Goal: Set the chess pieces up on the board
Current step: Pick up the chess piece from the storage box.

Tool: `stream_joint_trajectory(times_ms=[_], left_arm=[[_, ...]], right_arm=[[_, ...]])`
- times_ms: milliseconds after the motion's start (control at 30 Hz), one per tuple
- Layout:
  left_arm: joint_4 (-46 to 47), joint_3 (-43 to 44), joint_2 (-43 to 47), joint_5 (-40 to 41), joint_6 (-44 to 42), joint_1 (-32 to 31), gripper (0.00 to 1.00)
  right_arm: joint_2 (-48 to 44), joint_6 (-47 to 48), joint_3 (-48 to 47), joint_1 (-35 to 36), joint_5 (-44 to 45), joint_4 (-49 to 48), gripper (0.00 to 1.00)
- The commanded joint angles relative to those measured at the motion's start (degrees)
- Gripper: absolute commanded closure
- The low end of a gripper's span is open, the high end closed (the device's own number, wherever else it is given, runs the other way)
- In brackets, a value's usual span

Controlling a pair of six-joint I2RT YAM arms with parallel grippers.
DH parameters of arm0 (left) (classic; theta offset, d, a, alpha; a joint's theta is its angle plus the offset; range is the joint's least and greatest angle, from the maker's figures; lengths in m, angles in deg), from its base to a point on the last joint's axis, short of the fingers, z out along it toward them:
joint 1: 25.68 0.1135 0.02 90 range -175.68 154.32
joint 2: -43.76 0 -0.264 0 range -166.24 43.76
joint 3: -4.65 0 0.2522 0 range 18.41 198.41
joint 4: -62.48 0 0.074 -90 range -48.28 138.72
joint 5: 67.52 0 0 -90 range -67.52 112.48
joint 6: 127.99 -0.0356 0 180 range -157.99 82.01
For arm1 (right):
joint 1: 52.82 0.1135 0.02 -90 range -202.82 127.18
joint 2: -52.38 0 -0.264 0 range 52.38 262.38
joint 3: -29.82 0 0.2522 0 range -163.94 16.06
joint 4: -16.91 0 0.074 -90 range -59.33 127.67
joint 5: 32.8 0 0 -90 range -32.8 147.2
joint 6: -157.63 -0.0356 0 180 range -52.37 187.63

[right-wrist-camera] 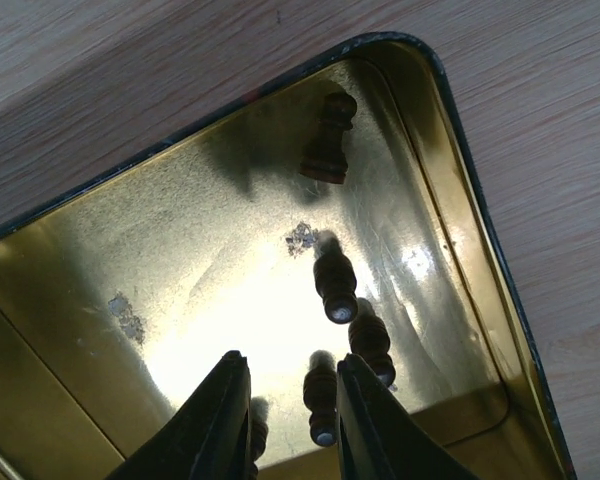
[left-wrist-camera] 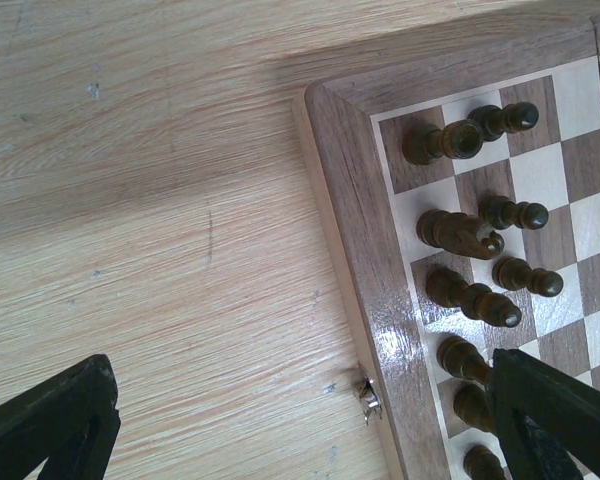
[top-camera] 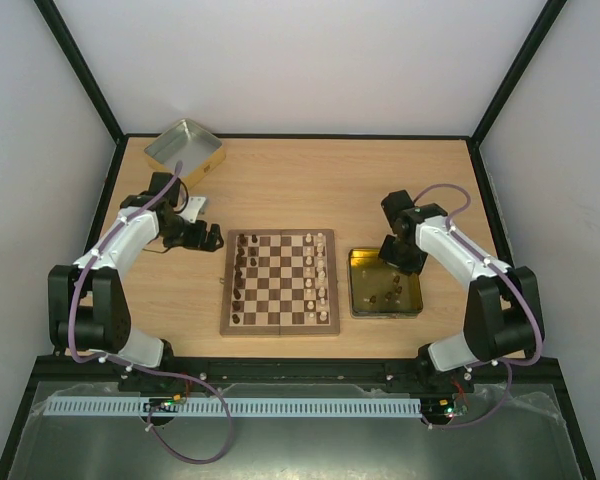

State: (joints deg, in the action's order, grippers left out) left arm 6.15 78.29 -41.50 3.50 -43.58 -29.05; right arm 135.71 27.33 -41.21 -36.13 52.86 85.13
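Observation:
The board (top-camera: pixel 278 329) lies at the table's middle. Dark brown chess pieces (top-camera: pixel 242 275) stand along its left side, cream-white ones (top-camera: pixel 321 270) along its right. My left gripper (top-camera: pixel 212 237) hovers wide open and holds nothing, by the board's left rim (left-wrist-camera: pixel 365 230). In its wrist view the gripper (left-wrist-camera: pixel 305 400) straddles that rim, with dark pieces (left-wrist-camera: pixel 460 232) standing just inside. My right gripper (top-camera: pixel 395 262) hangs over the yellow-gold tin (top-camera: pixel 384 312). Its jaws (right-wrist-camera: pixel 292 365) are slightly open above a dark piece (right-wrist-camera: pixel 321 400) standing on the tin floor (right-wrist-camera: pixel 130 260), with others (right-wrist-camera: pixel 336 285) close by.
A silver-lined square tin (top-camera: pixel 184 150) sits at the back left corner of the table. A small metal clasp (left-wrist-camera: pixel 368 398) sticks out of the board's left rim. One more dark piece (right-wrist-camera: pixel 328 150) lies on its side near the gold tin's far corner.

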Motion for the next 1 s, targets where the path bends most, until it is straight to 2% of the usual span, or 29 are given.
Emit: stream_joint_trajectory(times_ms=[0,700,967], left_arm=[[0.12,-1.08,1.89,0.31,0.11,-0.31,0.00],[0.03,-0.65,0.35,0.79,0.20,-0.32,0.00],[0.11,-0.58,-0.17,0.72,0.12,-0.31,0.00]], right_arm=[[1.54,0.68,1.23,-0.86,-0.36,-1.11,0.77],[4.65,3.28,8.03,-5.73,-3.14,-8.75,0.78],[6.82,3.65,6.19,-6.06,-2.36,-9.14,0.89]])
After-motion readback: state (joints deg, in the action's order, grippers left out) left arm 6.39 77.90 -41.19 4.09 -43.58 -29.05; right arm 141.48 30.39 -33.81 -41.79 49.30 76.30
